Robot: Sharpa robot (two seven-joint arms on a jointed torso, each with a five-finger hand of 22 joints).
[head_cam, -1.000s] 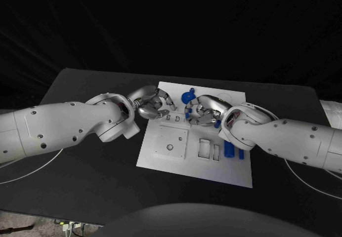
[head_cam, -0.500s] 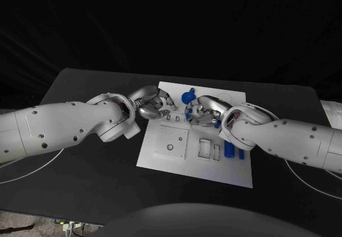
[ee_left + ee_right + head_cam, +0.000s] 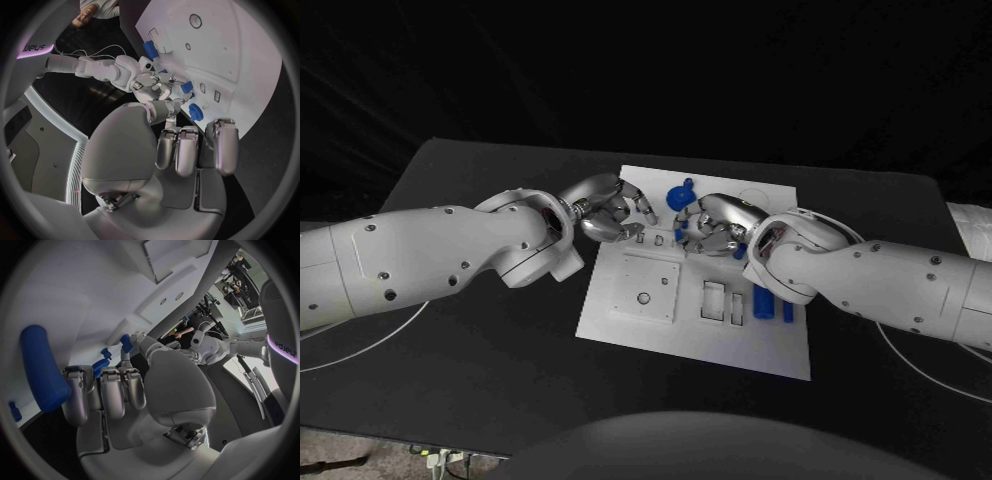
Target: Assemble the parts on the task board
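Observation:
The white task board (image 3: pixel 678 325) lies mid-table. My left hand (image 3: pixel 607 212) hovers over its far left edge holding nothing, fingers side by side and thumb apart (image 3: pixel 187 145). My right hand (image 3: pixel 714 226) is bent down over the board's far middle, fingers curled around a small blue part (image 3: pixel 682 234). That part also shows by the thumb tip (image 3: pixel 126 342) and at the right hand (image 3: pixel 187 88). A round blue part (image 3: pixel 681 194) stands just beyond both hands, close past my right hand's fingers. A long blue part (image 3: pixel 764 303) lies on the board's right side, near my right hand's fingers (image 3: pixel 42 367).
A raised square plate (image 3: pixel 646 285) and two rectangular slots (image 3: pixel 724 303) sit on the board's near half. A thin blue piece (image 3: pixel 788 312) lies beside the long part. A white cable (image 3: pixel 358 340) runs on the table at the left, another (image 3: pixel 920 365) at the right.

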